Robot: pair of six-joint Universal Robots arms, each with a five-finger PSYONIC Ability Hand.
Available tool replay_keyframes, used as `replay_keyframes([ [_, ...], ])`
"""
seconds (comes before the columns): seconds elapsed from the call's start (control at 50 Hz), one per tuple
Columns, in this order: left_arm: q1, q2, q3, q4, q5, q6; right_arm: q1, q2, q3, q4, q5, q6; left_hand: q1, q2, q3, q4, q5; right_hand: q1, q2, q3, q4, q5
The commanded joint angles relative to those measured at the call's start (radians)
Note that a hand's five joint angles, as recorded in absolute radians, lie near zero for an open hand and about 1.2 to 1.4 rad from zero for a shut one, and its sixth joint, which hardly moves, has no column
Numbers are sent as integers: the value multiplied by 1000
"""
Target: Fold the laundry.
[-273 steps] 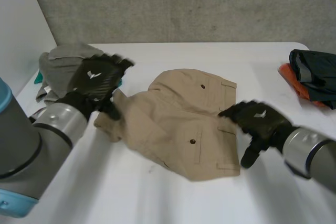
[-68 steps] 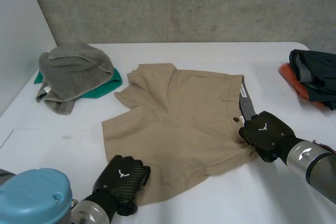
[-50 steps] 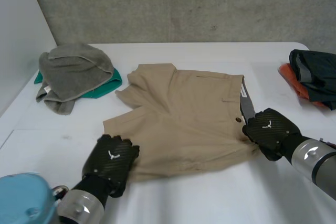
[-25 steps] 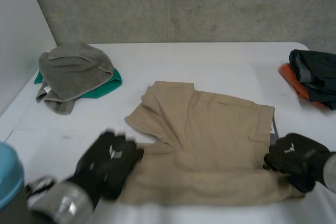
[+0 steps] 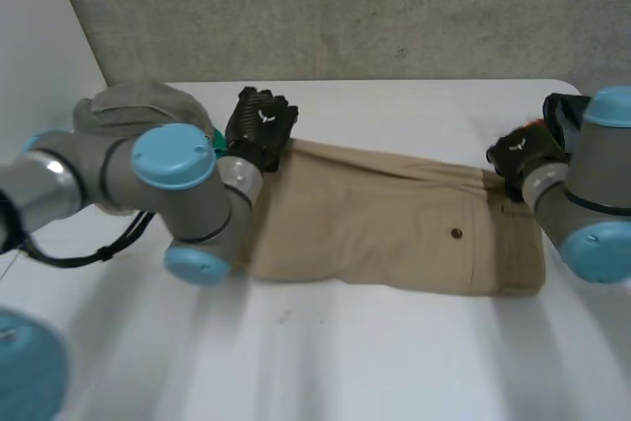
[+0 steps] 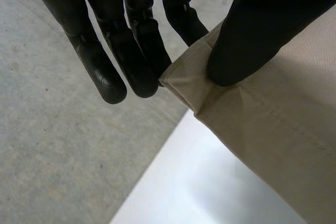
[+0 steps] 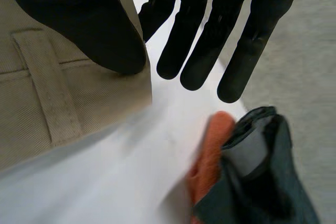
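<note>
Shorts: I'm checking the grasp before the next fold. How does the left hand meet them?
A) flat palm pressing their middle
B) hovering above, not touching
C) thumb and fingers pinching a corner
C: the left hand has a corner of the shorts pinched between thumb and fingers.

Pretty sure I'm in some bare lab or test room, going by the plain white table (image 5: 375, 362) and the rough grey concrete wall (image 5: 394, 7) behind it.
</note>
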Motion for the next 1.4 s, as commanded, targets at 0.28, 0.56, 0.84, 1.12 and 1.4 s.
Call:
replay_keyframes([
  [0.28,-33,-68,113,136,78,-104,41,73,-151,-136,146,150,-977,-1022,-1020,-1026,-987,-924,-1006,-1015,-1023,-1030],
  [0.56,-20,334,-409,145,87,-259,-119,-256,369,123,-188,385,-977,-1022,-1020,-1026,-987,-893,-975,-984,-992,-999],
  [0.84,-31,360,-495,143,82,-277,-185,-188,423,-150,-69,255,-977,-1022,-1020,-1026,-987,298,216,207,199,192],
  [1.12,-20,512,-570,143,81,-280,-43,-319,437,-244,-89,-175,-977,-1022,-1020,-1026,-987,298,216,207,199,192],
  [1.4,-8,546,-596,143,78,-332,320,-240,584,-448,-541,-333,-977,-1022,-1020,-1026,-987,-815,-896,-905,-914,-921],
])
